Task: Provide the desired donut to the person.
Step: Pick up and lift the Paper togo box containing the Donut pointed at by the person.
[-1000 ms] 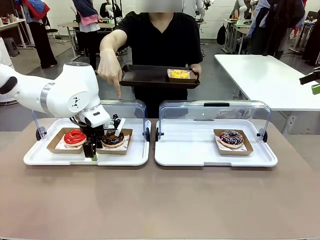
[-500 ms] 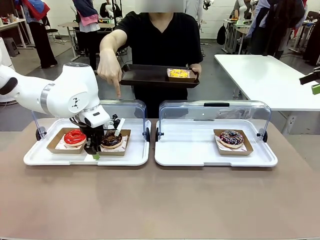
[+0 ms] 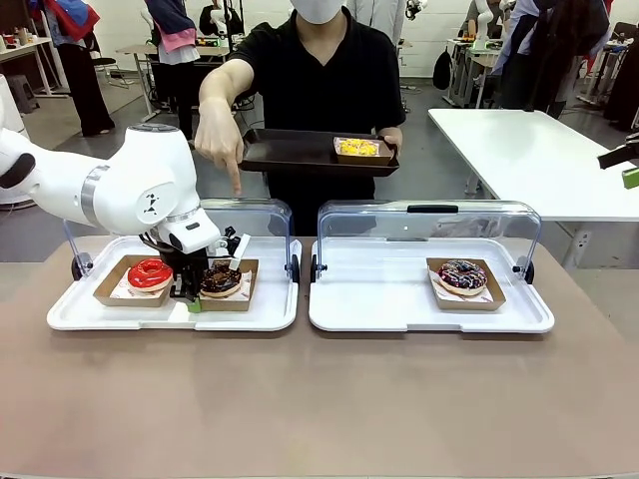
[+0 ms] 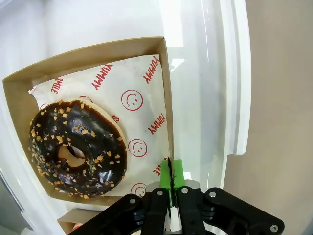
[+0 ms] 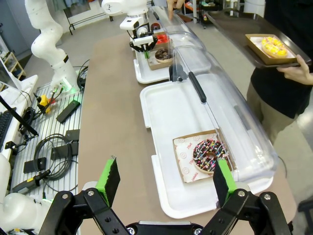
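left fingers (image 4: 171, 171): clenched on side wall of cardboard tray (image 4: 98, 54), near its corner. chocolate nut donut (image 4: 78, 147): inside that tray, beside fingers, untouched. liner paper (image 4: 142, 83): red print "yummy", "smile", smiley faces. white serving tray (image 3: 250, 317): front rim just beyond grip; red donut (image 3: 150, 271) adjacent. desk (image 3: 319, 399): bare toward robot. person (image 3: 319, 80): far side, hand (image 3: 218, 145) pointing down. right fingers (image 5: 108, 178): released, spread wide, well apart from donuts.

Chocolate donut's tray (image 3: 246, 291), left end behind the left arm (image 3: 150, 195) (front view)
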Available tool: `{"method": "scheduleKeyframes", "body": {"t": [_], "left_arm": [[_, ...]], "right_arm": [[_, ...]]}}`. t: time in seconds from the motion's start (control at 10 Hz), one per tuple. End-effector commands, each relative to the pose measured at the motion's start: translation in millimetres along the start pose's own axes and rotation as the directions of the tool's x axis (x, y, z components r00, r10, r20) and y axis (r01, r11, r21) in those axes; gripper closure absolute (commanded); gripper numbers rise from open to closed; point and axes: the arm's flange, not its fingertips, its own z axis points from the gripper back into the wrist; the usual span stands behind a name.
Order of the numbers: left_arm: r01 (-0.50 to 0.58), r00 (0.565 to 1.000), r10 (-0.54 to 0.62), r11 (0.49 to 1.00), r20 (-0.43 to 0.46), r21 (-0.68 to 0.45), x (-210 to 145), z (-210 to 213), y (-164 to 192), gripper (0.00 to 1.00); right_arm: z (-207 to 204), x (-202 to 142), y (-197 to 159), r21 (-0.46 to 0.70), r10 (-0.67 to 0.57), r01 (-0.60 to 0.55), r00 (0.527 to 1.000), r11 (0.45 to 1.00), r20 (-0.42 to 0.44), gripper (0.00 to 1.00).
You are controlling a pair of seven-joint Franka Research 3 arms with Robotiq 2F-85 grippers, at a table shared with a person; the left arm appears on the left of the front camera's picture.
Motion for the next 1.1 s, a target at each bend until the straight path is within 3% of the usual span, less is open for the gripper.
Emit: {"method": "scheduleKeyframes", "body": {"t": [0.0,0.2,0.5,0.7,1.0], "left_arm": [[0.015,1.0,-0.015,1.0,-0.02,0.017,-1,-1,-1,1.0],[0.015,0.999,-0.017,0.999,-0.046,-0.046,3,17,-13,1.0],[0.003,0.997,-0.012,0.992,-0.077,-0.123,15,98,-71,1.0],[0.028,0.996,-0.033,0.997,-0.08,-0.066,22,150,-114,1.0],[0.028,0.995,-0.017,0.994,-0.101,0.107,34,210,-150,1.0]], "right_arm": [[-1,-1,0,-0.007,-0.006,0.006,1.0,1.0,-0.001,0.0],[-1,-1,0,-0.007,-0.006,0.006,1.0,1.0,-0.001,0.0],[-1,-1,0,-0.007,-0.006,0.006,1.0,1.0,-0.001,0.0],[-1,-1,0,-0.007,-0.006,0.006,1.0,1.0,-0.001,0.0],[-1,-1,0,-0.007,-0.006,0.006,1.0,1.0,-0.001,0.0]]}}
